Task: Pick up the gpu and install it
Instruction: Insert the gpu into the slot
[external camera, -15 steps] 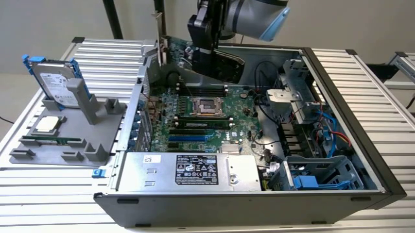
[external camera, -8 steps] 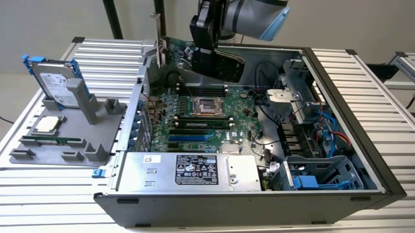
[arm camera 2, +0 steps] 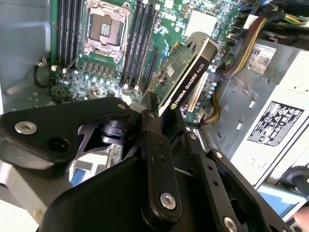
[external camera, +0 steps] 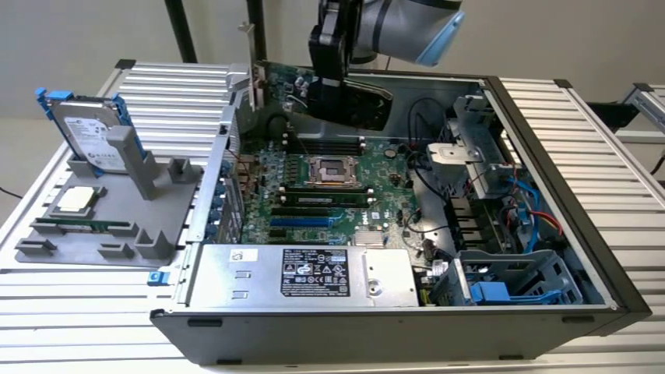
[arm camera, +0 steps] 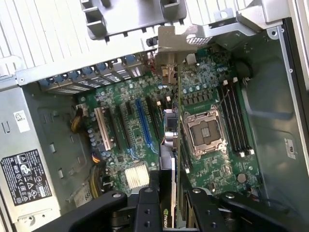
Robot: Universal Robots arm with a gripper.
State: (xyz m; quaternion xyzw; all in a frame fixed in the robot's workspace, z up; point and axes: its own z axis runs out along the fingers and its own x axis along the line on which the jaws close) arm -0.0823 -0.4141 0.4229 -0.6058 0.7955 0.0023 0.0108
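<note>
The gpu (external camera: 296,84) is a green card with a black cooler and a silver end bracket (external camera: 251,66). It hangs on edge above the far part of the open computer case, bracket toward the exterior view's left. My gripper (external camera: 335,87) is shut on it from above. In both wrist views the gpu (arm camera 2: 189,73) (arm camera: 170,137) is seen edge-on between my black fingers (arm camera 2: 152,126), over the motherboard (arm camera: 212,92). It sits above the expansion slots (arm camera: 143,121), not touching them.
The CPU socket (external camera: 335,169) and memory slots lie mid-board. A silver power supply (external camera: 301,273) fills the near end of the case, with drive cages and cables (external camera: 509,210) at the exterior view's right. A grey fixture (external camera: 93,234) holds a hard drive (external camera: 89,132), a processor and a memory stick.
</note>
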